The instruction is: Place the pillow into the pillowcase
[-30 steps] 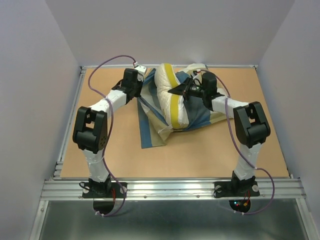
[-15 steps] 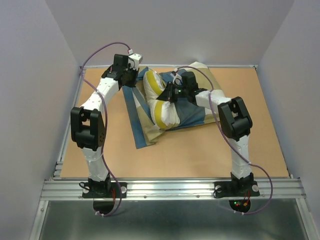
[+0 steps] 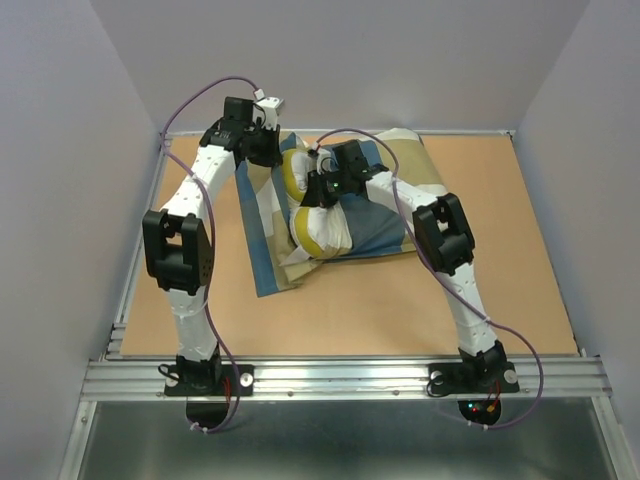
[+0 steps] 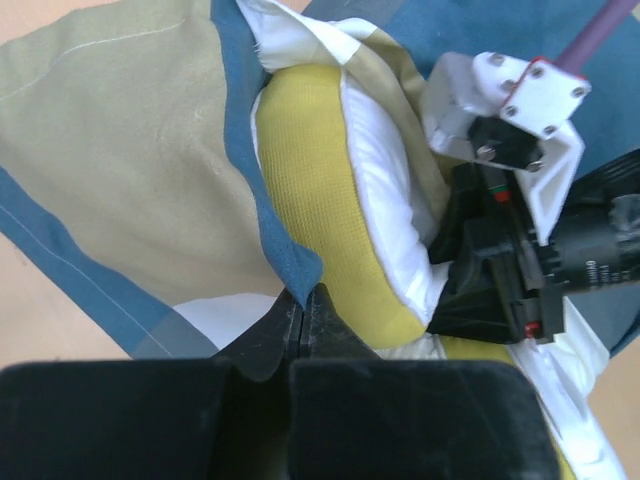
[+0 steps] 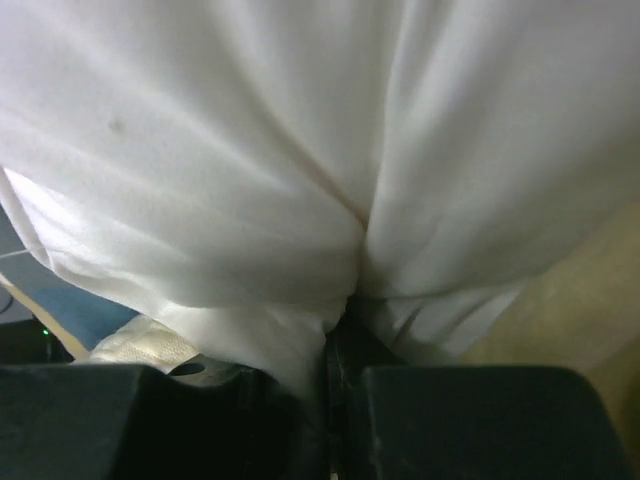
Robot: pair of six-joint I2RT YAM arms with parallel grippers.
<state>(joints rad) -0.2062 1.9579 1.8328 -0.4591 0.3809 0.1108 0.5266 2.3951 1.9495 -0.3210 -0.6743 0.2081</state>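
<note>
The pillowcase (image 3: 385,215), in blue, tan and cream blocks, lies spread at the back middle of the table. The white pillow (image 3: 322,226) with its yellow-green edge sits bunched on it, partly under the cloth. My left gripper (image 3: 272,150) is shut on the pillowcase's blue hem (image 4: 296,272) right beside the pillow's yellow edge (image 4: 312,180). My right gripper (image 3: 318,190) is shut on a fold of the pillow's white fabric (image 5: 330,200), which fills the right wrist view. The right gripper's body also shows in the left wrist view (image 4: 540,250).
The tan table (image 3: 400,300) has a metal rail (image 3: 340,378) along its near edge and grey walls on three sides. A purple cable (image 3: 200,95) loops above the left arm; another runs over the pillowcase to the right arm.
The left gripper rose; the right gripper moved left and lower. The pillow was dragged left and bunched up; the pillowcase's left edge shifted left and its right part spread flatter.
</note>
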